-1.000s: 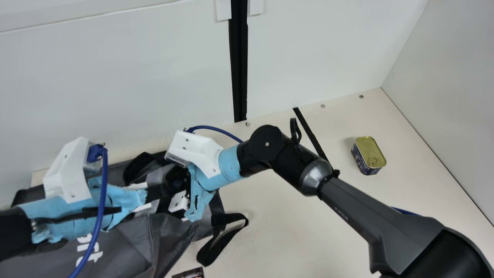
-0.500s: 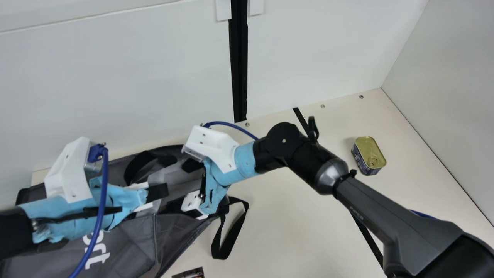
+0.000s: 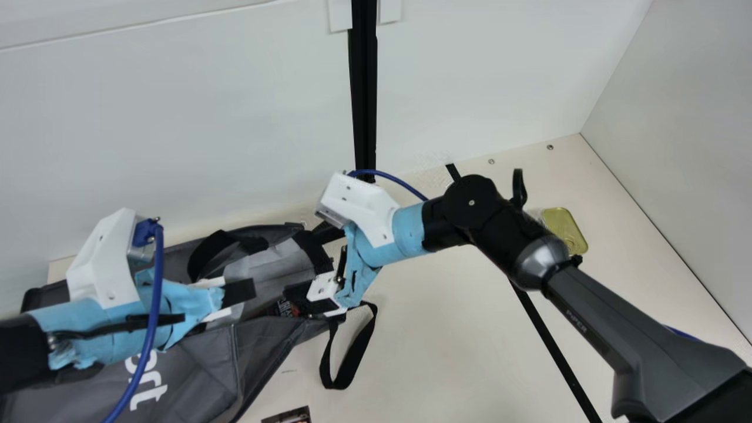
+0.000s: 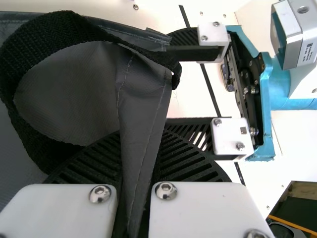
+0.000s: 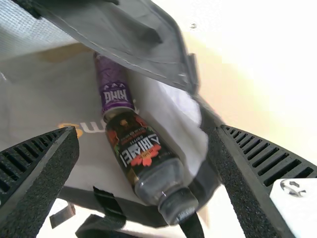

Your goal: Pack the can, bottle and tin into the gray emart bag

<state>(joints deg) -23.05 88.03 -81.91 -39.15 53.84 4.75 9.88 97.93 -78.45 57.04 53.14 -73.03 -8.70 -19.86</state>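
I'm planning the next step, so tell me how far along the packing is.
Done, it seems: the can and the bottle lie inside the gray bag. In hand: the left gripper pinches the bag's edge; the right gripper is open, holding nothing. Remaining: the tin, out on the table, needs packing.

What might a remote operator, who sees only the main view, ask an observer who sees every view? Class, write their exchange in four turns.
Operator: In the main view I can't make out what lies between the fingers of the left gripper. Is anything there?
Observer: Yes. The left wrist view shows them shut on a fold of the gray bag.
Operator: And where is the can? I can't find it.
Observer: Inside the bag. The right wrist view shows it at the end of the bottle away from the cap.
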